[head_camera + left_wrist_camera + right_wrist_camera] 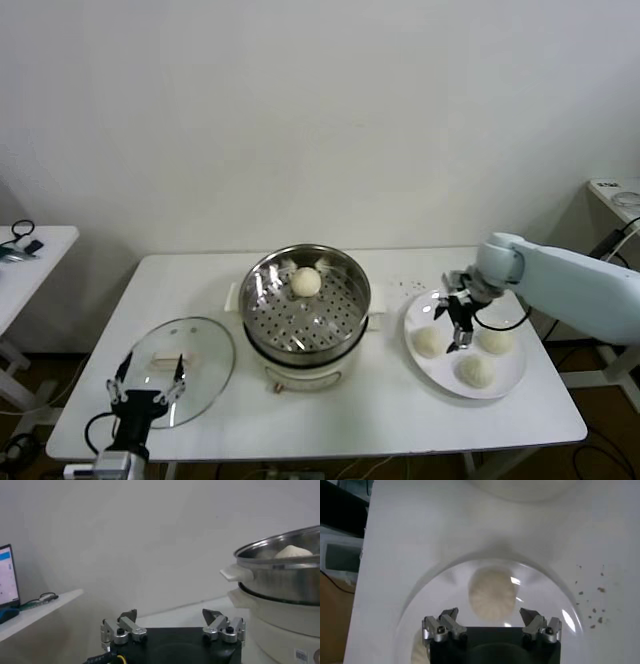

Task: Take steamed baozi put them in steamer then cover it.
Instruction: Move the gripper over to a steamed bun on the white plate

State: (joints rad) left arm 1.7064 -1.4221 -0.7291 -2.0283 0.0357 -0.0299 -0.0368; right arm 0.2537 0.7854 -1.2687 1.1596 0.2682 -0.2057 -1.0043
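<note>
The steamer (305,300) stands mid-table with one baozi (306,282) inside at its far side. Three more baozi (428,342) (494,340) (475,371) lie on a white plate (512,372) to its right. My right gripper (455,320) hangs open over the plate, above the left baozi; in the right wrist view that baozi (491,594) sits just ahead of the open right gripper (490,615). The cover (205,350) lies flat on the table left of the steamer. My left gripper (148,385) is open and empty at the cover's near edge. The left wrist view shows the steamer (280,565).
Dark crumbs (405,285) dot the table just behind the plate. A side table (30,250) with small items stands at far left, another (615,195) at far right. The table's front edge runs just below the cover and plate.
</note>
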